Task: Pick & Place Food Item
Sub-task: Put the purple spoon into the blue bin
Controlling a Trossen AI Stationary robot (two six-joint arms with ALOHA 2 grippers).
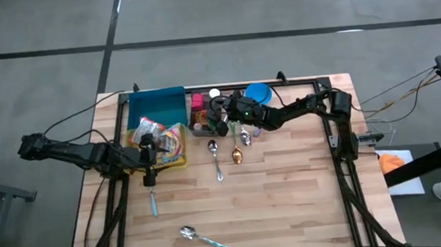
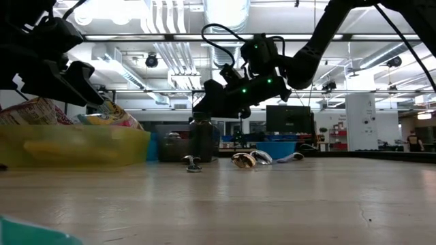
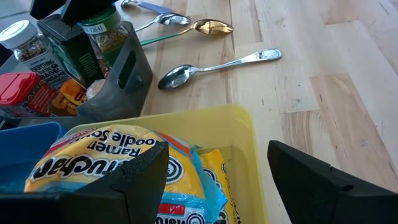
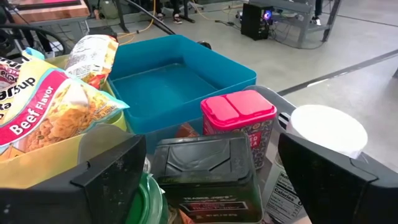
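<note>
A dark caddy [image 1: 202, 122] at the table's far middle holds a dark green tin [image 4: 208, 177], a pink-lidded tub [image 4: 239, 112] and a white-lidded jar [image 4: 327, 129]. My right gripper [image 4: 211, 180] hovers open over the caddy [image 3: 127, 74]. Its fingers stand on either side of the tin, touching nothing. Left of the caddy, a yellow bin [image 1: 178, 160] holds ramen packets [image 3: 106, 155]. My left gripper [image 3: 230, 180] is open just above that bin's near rim, with nothing between its fingers. In the high view the right gripper [image 1: 220, 117] and left gripper [image 1: 148, 159] are apart.
An empty blue bin [image 4: 174, 81] stands behind the yellow one at the far left. A blue bowl [image 1: 259, 93] sits at the far edge. Several spoons [image 1: 215, 157] lie mid-table, and one [image 1: 202, 237] lies near the front edge. Bare wood is at the near right.
</note>
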